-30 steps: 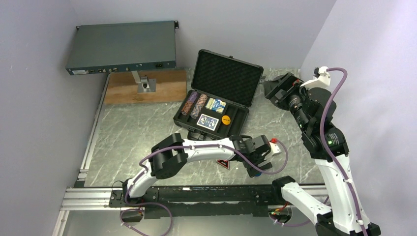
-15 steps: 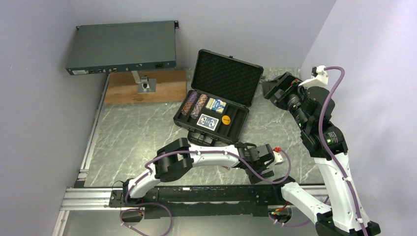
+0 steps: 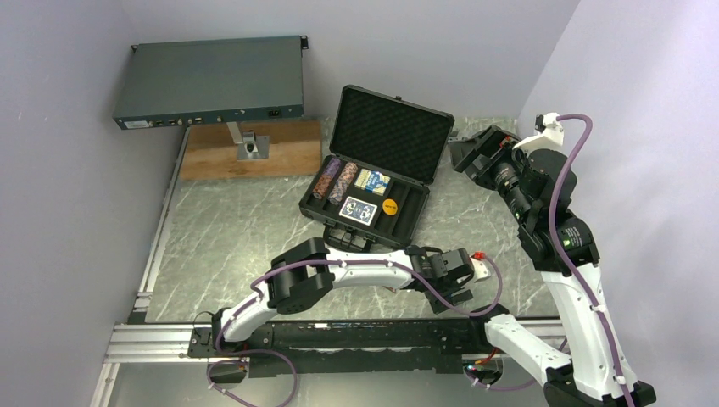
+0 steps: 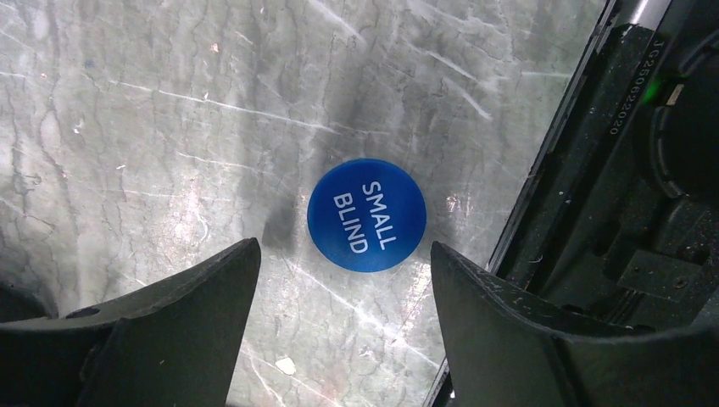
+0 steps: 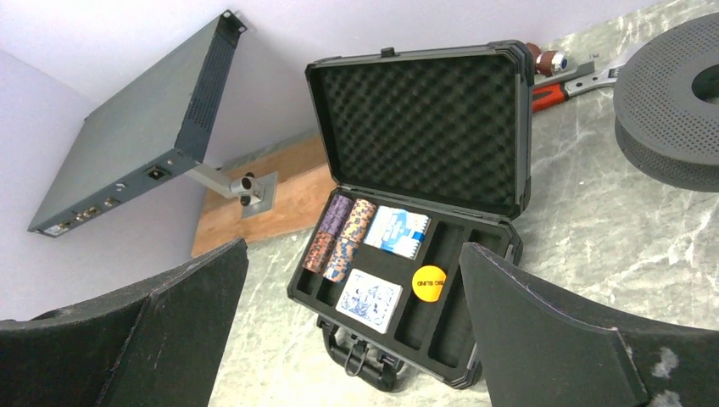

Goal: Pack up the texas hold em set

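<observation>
The open black briefcase [image 3: 414,222] stands mid-table, lid up with its foam [image 5: 424,119] showing. In its tray lie brown-patterned chip rolls [image 5: 341,237], two blue card decks [image 5: 398,231] [image 5: 370,298] and an orange button [image 5: 429,282]. A blue "SMALL BLIND" button [image 4: 366,214] lies flat on the marble by the near edge. My left gripper [image 4: 343,254] hovers low over it, open, the button just ahead of its fingertips and untouched. My right gripper [image 5: 353,250] is raised to the right of the case, open and empty, looking down at the case.
A grey rack unit [image 3: 210,80] sits on a stand over a wooden board [image 3: 254,153] at the back left. A dark round spool [image 5: 670,102] and a red-handled tool [image 5: 564,80] lie behind the case on the right. A black rail [image 4: 593,170] borders the blue button.
My left arm has moved slightly down, over the blue button, with its jaws a little narrower. My right gripper has edged slightly left.
</observation>
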Controlling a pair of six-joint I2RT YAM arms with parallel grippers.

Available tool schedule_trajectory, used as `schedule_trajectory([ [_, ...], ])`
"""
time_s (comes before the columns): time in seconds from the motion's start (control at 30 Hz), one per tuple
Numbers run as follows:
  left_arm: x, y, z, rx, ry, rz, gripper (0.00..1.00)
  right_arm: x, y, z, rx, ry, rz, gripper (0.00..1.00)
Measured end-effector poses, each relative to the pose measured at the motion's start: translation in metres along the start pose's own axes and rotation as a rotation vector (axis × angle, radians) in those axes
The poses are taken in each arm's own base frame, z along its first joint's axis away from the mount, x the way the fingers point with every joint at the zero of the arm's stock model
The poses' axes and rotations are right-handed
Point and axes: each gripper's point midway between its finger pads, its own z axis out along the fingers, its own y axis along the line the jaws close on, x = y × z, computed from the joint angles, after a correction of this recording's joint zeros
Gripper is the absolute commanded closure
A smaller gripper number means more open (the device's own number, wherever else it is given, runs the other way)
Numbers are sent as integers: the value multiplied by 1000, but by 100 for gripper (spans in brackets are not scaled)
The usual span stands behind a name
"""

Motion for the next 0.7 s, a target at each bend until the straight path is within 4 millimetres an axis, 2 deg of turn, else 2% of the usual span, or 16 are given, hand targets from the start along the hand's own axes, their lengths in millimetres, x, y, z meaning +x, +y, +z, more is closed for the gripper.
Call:
schedule_trajectory([
  [0.27,-8,-4,1,16,-31,0,21,1,-1,1,3,3,-7,0],
  [0.4,-5,-8,6,25,-27,4,23,2,-1,2,4,6,-9,0],
  [0.7,-5,-7,10,10,-30,2,33,3,-2,3,7,9,-15,0],
])
